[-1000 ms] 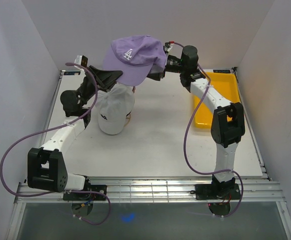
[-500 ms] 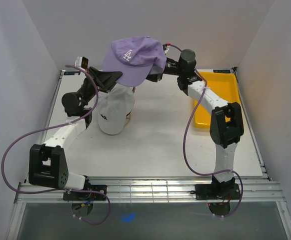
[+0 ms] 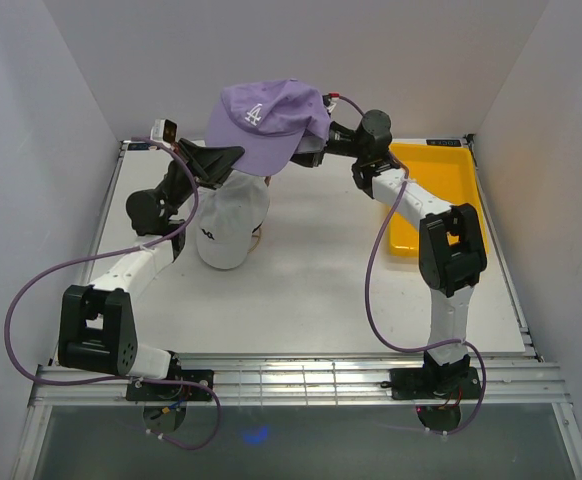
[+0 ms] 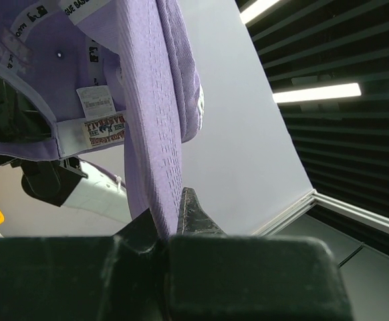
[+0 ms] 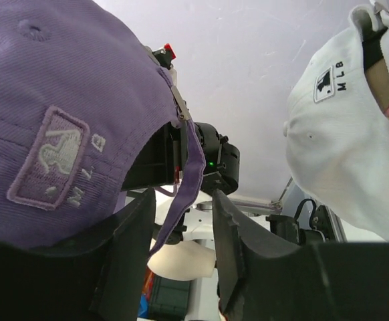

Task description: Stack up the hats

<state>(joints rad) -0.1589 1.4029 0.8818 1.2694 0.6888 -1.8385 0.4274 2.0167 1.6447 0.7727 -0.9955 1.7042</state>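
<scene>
Currently, your left gripper (image 4: 170, 217) pinches the purple cap (image 3: 266, 115), holding it above the white cap (image 3: 229, 225). Your right gripper (image 5: 184, 217) keeps its fingers apart around the back strap (image 5: 189, 167).

White table (image 3: 311, 300), yellow tray (image 3: 449, 165) at its far right, white-topped pile of caps (image 3: 231, 218) left of centre

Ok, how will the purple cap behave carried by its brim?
Probably light: the left gripper holds the purple cap up by a pinch on its brim. The brim looks fairly stiff, showing no droop. The crown seems soft and the back strap dangles, so expect some sag or swing.
</scene>
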